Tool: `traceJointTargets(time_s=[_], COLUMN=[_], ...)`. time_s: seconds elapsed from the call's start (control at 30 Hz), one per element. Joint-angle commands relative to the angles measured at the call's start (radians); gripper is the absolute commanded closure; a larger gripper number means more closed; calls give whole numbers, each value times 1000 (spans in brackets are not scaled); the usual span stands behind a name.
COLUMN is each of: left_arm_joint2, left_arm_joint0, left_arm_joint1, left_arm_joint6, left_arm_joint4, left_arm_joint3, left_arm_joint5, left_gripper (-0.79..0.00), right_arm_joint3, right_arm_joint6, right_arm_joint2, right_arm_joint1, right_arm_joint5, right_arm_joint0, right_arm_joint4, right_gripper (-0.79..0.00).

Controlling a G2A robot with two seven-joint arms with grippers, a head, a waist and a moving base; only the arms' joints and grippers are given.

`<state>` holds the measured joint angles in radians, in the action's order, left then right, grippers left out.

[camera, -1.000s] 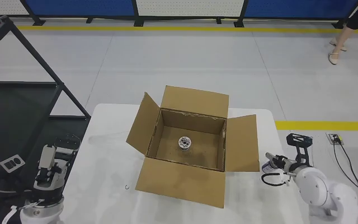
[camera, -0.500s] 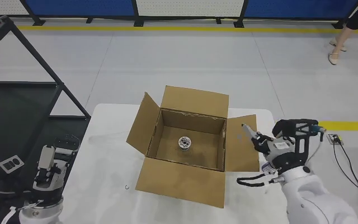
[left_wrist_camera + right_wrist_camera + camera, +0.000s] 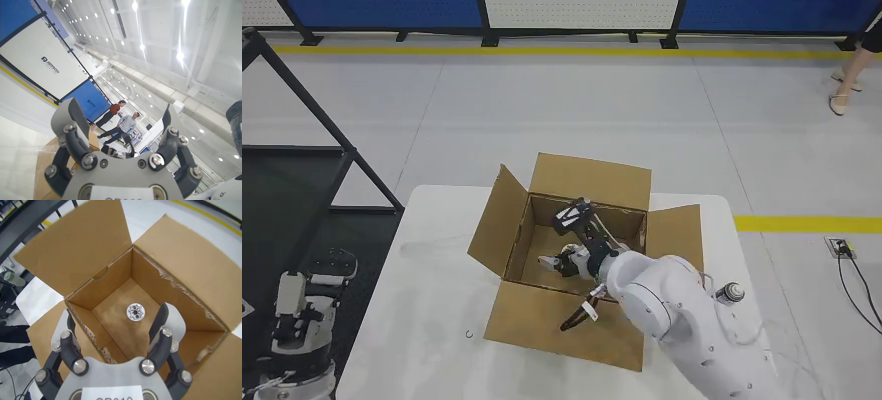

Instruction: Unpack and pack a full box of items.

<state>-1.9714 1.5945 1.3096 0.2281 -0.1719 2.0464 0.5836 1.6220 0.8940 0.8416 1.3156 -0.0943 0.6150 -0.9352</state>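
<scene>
A white bench (image 3: 432, 300) carries an open cardboard box (image 3: 592, 182), its four flaps splayed outward. The right gripper (image 3: 116, 314) hangs over the box's opening, angled down toward the floor inside, fingers spread wide and empty. The left gripper (image 3: 121, 111) sits well to the left of the box, past the bench edge and tilted toward the ceiling, its fingers likewise apart with nothing between them. Near the middle of the box floor lies a small metal disc (image 3: 135, 312), flat, with holes through its face. It looks rigid, smooth and dense for its size: safe to pinch firmly, but apt to slip. The best hold is probably across its rim from straight above, since it lies low against the cardboard between tall walls. A small round item (image 3: 729, 292) stands just beyond the box's right flap.
</scene>
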Motion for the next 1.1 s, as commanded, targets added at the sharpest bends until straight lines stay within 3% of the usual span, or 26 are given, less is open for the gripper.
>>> traceJointTargets(time_s=[0.0, 0.3, 0.73, 0.83, 0.87, 1.0, 1.07], left_arm_joint2=[-11, -21, -21, -21, -21, -21, -21], left_arm_joint0=[7, 16, 16, 16, 16, 16, 16], left_arm_joint1=[-1, -2, -2, -2, -2, -2, -2], left_arm_joint6=[-1, 1, 1, 1, 1, 1, 1], left_arm_joint4=[-7, -16, -16, -16, -16, -16, -16], left_arm_joint3=[-3, -5, -5, -5, -5, -5, -5], left_arm_joint5=[3, 0, 0, 0, 0, 0, 0], left_gripper=[-785, -785, -785, -785, -785, -785, -785], right_arm_joint3=[-118, -464, -700, -733, -742, -765, -766], right_arm_joint6=[-5, -44, -74, -71, -71, -83, -89], right_arm_joint2=[-47, -181, -259, -262, -262, -259, -249], right_arm_joint1=[21, 113, 206, 221, 225, 238, 240], right_arm_joint5=[-19, -109, -149, -141, -138, -129, -119], right_arm_joint0=[-53, -191, -260, -269, -271, -274, -272], right_arm_joint4=[16, 40, 37, 45, 46, 43, 48], right_gripper=[-785, -785, -776, -385, -351, 0, 0])
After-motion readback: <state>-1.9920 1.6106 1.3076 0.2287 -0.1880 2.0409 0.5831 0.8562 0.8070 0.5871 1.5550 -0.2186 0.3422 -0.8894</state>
